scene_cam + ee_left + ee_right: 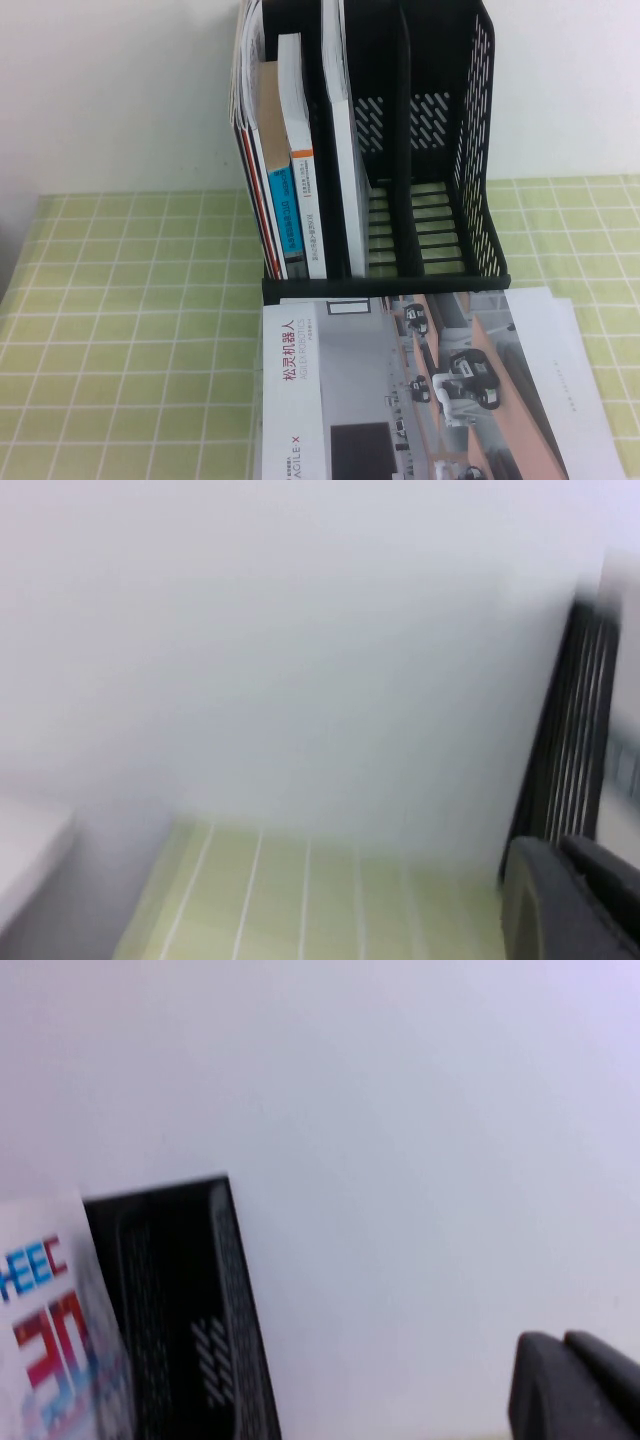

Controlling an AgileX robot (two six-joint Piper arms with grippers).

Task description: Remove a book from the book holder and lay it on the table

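The black book holder (430, 150) stands upright at the back of the green grid table (130, 330). Its left slots hold several books, and a tall white magazine (340, 130) stands in a middle slot. In the right wrist view the book (45, 1330), white with blue "HEEC" and a red "30", shows beside the book holder's (170, 1310) black wall. My right gripper (562, 1340) hangs apart from both, shut and empty. My left gripper (555, 845) is shut too, with nothing in it, near the book holder's dark slats (575, 730). Neither gripper shows in the high view.
A magazine with robot photos and "AGILE X" print (400, 390) lies flat on the table in front of the holder, on top of white sheets (580, 380). A thicker book with an orange-and-blue spine (300, 200) stands in the left slot. A white wall is behind.
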